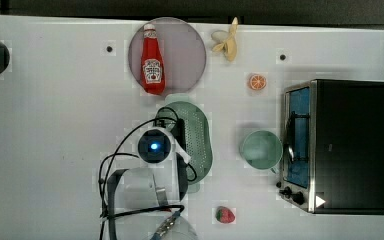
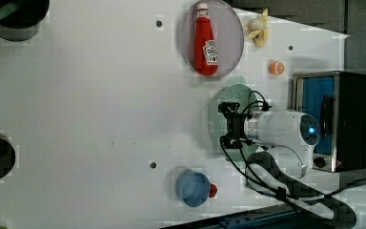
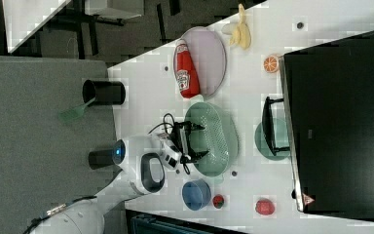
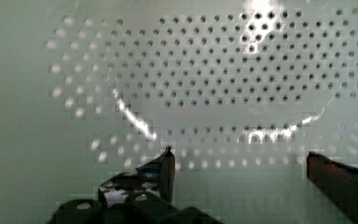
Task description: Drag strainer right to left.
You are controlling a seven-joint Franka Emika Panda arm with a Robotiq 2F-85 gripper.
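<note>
while gripper (image 4: 237, 161) hangs spread wide inside strainer (image 4: 205, 79), nothing gripped, strainer sits directly beneath it on counter (image 1: 55, 125). risk: fingers skid over slick perforated floor, or push tips light bowl. ketchup bottle (image 1: 152, 60) on plate (image 1: 185, 50) close beyond strainer end, may get clipped.

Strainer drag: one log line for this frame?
phase: pre-drag | gripper: open, fingers apart inside strainer | strainer: on table below plate in top view, cup to the top view's right

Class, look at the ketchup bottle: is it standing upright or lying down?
Lying down. The ketchup bottle rests lengthwise on the plate, label facing up.
</note>
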